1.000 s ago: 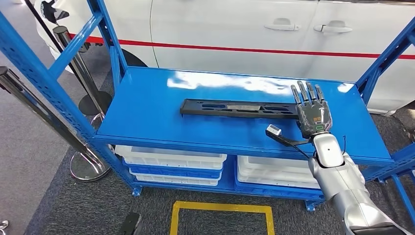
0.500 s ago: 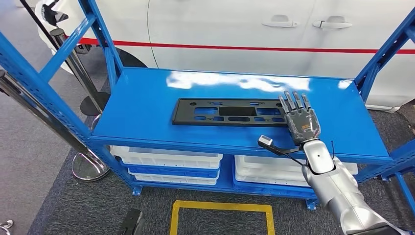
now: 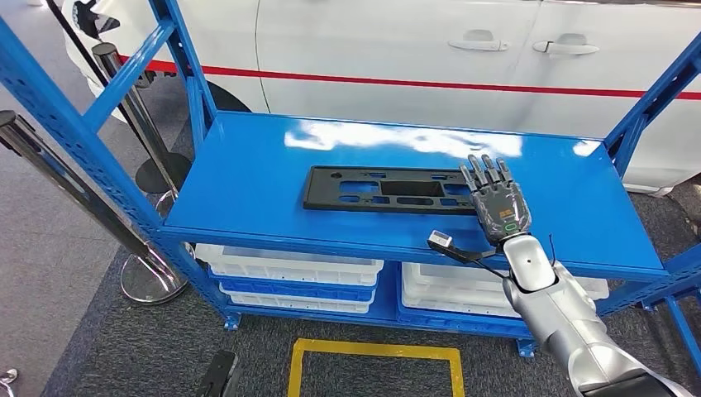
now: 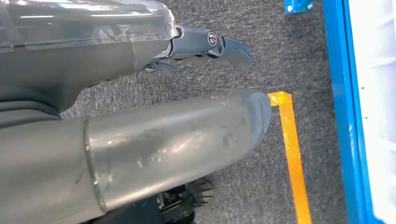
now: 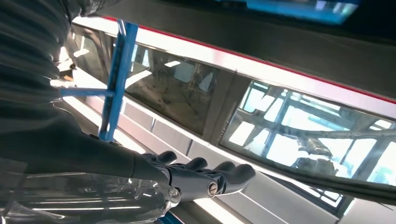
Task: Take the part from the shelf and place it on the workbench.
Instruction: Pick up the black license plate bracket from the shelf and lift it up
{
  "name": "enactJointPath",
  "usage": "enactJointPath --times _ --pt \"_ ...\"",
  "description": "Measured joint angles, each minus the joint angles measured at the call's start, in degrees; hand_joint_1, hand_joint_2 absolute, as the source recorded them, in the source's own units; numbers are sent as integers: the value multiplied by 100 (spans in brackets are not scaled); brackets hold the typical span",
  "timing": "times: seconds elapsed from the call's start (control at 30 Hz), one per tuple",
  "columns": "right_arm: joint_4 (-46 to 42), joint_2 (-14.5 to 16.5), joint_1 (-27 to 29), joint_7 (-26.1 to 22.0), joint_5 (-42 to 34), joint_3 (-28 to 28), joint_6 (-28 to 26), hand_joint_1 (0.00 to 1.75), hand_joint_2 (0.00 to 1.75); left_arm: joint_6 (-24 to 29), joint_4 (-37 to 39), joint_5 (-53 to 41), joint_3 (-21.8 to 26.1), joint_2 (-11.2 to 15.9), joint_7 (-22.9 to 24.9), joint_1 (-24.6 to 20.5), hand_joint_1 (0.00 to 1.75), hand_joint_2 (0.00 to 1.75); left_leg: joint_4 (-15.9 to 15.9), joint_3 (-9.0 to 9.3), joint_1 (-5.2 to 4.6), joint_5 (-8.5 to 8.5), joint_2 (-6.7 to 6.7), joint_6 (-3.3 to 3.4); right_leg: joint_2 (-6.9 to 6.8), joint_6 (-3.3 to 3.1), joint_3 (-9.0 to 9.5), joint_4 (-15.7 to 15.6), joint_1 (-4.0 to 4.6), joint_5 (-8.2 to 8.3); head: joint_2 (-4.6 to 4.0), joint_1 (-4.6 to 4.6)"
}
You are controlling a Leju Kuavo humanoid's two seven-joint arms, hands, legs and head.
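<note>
lying flat, black slotted part (image 3: 388,190) on shelf (image 3: 248,178).

1. The black part (image 3: 388,189), seen on edge along the blue shelf (image 3: 248,182) a second ago, is now laid flat (its cut-outs face up).
2. The right robot hand (image 3: 496,201) has been drawn nearer the shelf's front edge and leftward, fingers spread over the part's right end.
</note>
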Motion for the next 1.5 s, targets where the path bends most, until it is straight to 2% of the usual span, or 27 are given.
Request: enactJointPath --times 0.03,0.1,0.13,0.17,0.2,0.27,0.33,0.4,0.5,0.53,0.6,0.63,0.67,0.7,0.73,0.8,0.87,1.0,1.07,1.13,1.17,1.2,1.27,1.33,1.37,1.43,1.5 --pt "9 3 -11 2 0 11 0 0 175 2 0 2 0 -1 -1 -7 0 0 -14 4 11 12 1 20 5 28 -108 240 -7 -150 0 1" --pt "41 11 -16 11 0 55 0 0 175 4 0 9 0 -1 -2 -16 0 0 -14 -5 9 14 0 33 11 71 -461 982 -15 -505 0 1" --pt "59 17 -9 16 0 80 0 0 175 4 0 13 0 -1 -3 -16 0 0 -12 -7 8 13 0 33 10 82 -604 1267 -17 -589 0 1" --pt "75 25 -1 20 0 102 0 0 175 4 0 15 0 -1 -3 -16 0 0 -11 -7 7 11 -1 32 10 85 -669 1381 -18 -570 0 1" --pt "85 31 1 22 0 113 0 0 175 4 0 16 0 -1 -3 -16 0 0 -9 -3 7 9 -4 30 10 79 -617 1260 -20 -440 0 1" --pt "92 40 -20 24 0 115 0 0 175 4 0 16 0 -2 -4 -20 0 0 -8 16 6 -1 -12 11 12 42 -253 499 -17 -41 0 1" --pt "94 48 -49 27 0 116 0 0 175 4 0 16 0 -2 -8 -32 0 0 -2 12 -9 -9 -16 -32 17 -20 36 -117 14 163 0 1" --pt "99 55 -59 31 0 118 0 0 175 5 0 17 0 -1 -13 -40 0 0 -9 2 -18 -9 -16 -86 23 -80 76 -230 49 159 0 1" --pt "99 79 -72 27 0 122 0 0 175 14 0 19 0 1 -16 -44 0 0 138 -58 -16 -133 -6 -178 11 -188 105 -283 10 190 0 -1" --pt "99 93 -77 23 0 126 0 0 175 18 0 21 0 2 -16 -48 0 0 369 -161 -13 -274 -1 -203 3 -224 117 -301 -3 198 0 -1" --pt "102 121 -82 6 0 146 0 0 175 21 0 34 0 2 -16 -47 0 0 1110 -504 0 -638 7 -238 -6 -268 119 -299 4 190 0 -2" --pt "104 137 -79 -3 0 164 0 0 175 21 0 43 0 2 -16 -41 0 0 1441 -666 4 -748 8 -248 -6 -276 118 -293 6 186 0 -1" --pt "108 153 -76 -11 0 184 0 0 175 21 0 50 0 2 -16 -35 0 0 1611 -756 6 -758 8 -253 -5 -279 117 -283 7 180 0 -2" --pt "112 173 -74 -16 0 198 0 0 175 21 0 56 0 2 -17 -33 0 0 1560 -742 7 -658 8 -250 -2 -277 117 -270 7 172 0 -2" --pt "115 195 -73 -21 0 208 0 0 175 21 0 61 0 2 -22 -36 0 0 1288 -618 8 -469 9 -238 2 -271 120 -252 7 159 0 -2" --pt "119 234 -74 -38 0 211 0 0 175 22 0 76 0 3 -32 -51 0 0 503 -251 0 -120 13 -189 6 -234 114 -206 19 123 0 -3" --pt "132 258 -69 -63 0 213 0 0 175 23 0 89 1 5 -38 -58 0 0 91 -64 -16 -17 12 -140 5 -179 93 -181 35 108 0 -1" --pt "151 309 -49 -73 0 228 -1 0 175 24 0 93 2 5 -38 -58 0 0 2 -28 -1 12 4 -33 10 -57 70 -114 29 42 0 1" --pt "170 319 -43 -66 0 251 -2 0 175 24 0 94 2 4 -38 -72 0 0 -34 -7 23 32 4 8 16 1 -132 334 12 -231 0 4" --pt "226 336 -4 -64 0 297 -1 0 175 24 0 95 2 4 -38 -73 0 0 -35 -11 21 31 3 21 20 44 -502 1070 -3 -545 0 4" --pt "261 347 28 -64 0 326 0 0 175 24 0 95 3 5 -37 -69 0 0 -34 -12 20 29 1 23 20 53 -619 1282 -8 -579 0 3" --pt "299 362 57 -64 0 360 -1 0 175 24 0 95 3 5 -37 -67 0 0 -32 -11 19 27 -1 22 19 54 -654 1321 -10 -515 0 3" --pt "348 389 77 -53 0 401 -2 0 175 23 0 95 4 5 -36 -71 0 0 -30 4 19 20 -7 11 20 25 -370 714 -8 -117 0 3" --pt "377 420 63 -19 0 417 -4 0 175 21 0 95 3 4 -36 -81 0 0 -25 9 4 10 -7 -23 25 -35 -17 -6 20 145 0 2" --pt "390 437 57 -1 1 427 -8 0 175 20 0 96 3 4 -36 -86 0 0 -24 8 -2 8 -7 -47 28 -64 70 -192 39 181 0 2" --pt "409 472 50 18 2 449 -19 0 175 18 0 98 4 4 -35 -92 0 0 -34 13 -7 11 -3 -104 34 -119 95 -262 63 173 0 1" --pt "419 510 38 16 2 459 -24 2 175 17 0 99 4 7 -36 -95 0 0 37 -1 -6 -57 2 -161 20 -190 137 -311 32 197 0 0"
